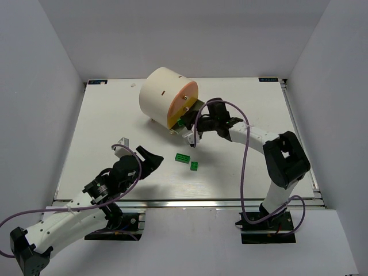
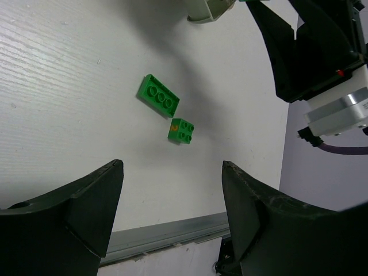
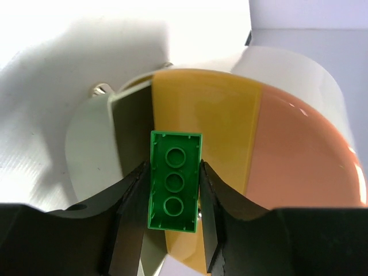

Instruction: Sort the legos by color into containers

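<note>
My right gripper (image 3: 174, 192) is shut on a dark green lego (image 3: 174, 180), underside towards the camera, held in front of the cream drum (image 1: 164, 92) and its orange drawer fronts (image 3: 201, 126). An olive-grey drawer (image 3: 132, 129) stands pulled out just left of the brick. In the top view the right gripper (image 1: 192, 131) is at the drum's face, over the open drawer (image 1: 186, 136). Two more dark green legos lie on the table, a long one (image 1: 183, 158) (image 2: 158, 96) and a small one (image 1: 195, 166) (image 2: 180, 130). My left gripper (image 1: 152, 161) (image 2: 172, 172) is open and empty, left of them.
The drum lies on its side at the back middle of the white table (image 1: 103, 126). The right arm (image 2: 316, 52) reaches across to the drum's face. A metal rail (image 2: 167, 233) runs along the table's near edge. White walls enclose the table on three sides.
</note>
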You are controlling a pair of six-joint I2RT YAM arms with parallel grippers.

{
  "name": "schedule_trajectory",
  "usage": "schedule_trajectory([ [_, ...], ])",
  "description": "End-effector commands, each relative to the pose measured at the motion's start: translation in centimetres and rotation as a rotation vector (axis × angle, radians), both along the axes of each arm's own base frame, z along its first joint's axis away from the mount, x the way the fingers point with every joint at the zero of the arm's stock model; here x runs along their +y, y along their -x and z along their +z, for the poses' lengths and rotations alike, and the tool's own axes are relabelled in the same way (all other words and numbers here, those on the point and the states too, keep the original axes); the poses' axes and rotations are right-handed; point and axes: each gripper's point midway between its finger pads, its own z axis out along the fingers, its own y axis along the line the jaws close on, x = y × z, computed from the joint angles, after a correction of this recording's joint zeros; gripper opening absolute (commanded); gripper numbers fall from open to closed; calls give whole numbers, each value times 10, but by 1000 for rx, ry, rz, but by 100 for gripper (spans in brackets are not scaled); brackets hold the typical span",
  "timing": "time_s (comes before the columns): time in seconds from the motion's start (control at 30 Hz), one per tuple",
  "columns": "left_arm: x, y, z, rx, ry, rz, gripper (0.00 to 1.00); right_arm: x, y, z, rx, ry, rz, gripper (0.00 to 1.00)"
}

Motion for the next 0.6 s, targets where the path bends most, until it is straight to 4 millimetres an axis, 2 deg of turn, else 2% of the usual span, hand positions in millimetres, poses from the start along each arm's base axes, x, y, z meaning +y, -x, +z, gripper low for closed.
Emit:
schedule_trajectory([
  [0.0,3,0,2,-12,-6,7,79,10,-4,12,-81,-1,49,42],
  [0.17,0,-1,2,-13,-2,0,79,15,-10,10,-95,-3,37,60],
  [0.27,-3,-2,2,-10,2,-7,79,12,-12,6,-96,3,27,64],
  [0.37,-6,-2,3,-9,5,-17,79,12,-10,9,-86,-11,19,65],
  [0.47,-12,-3,5,-4,19,-29,79,6,-9,29,-70,-64,-16,62],
  [0.5,-14,-3,5,4,24,-31,78,4,-7,49,-21,-122,-60,61],
  [0.57,-20,-4,1,46,29,-29,74,-6,-7,63,65,-172,-148,55],
])
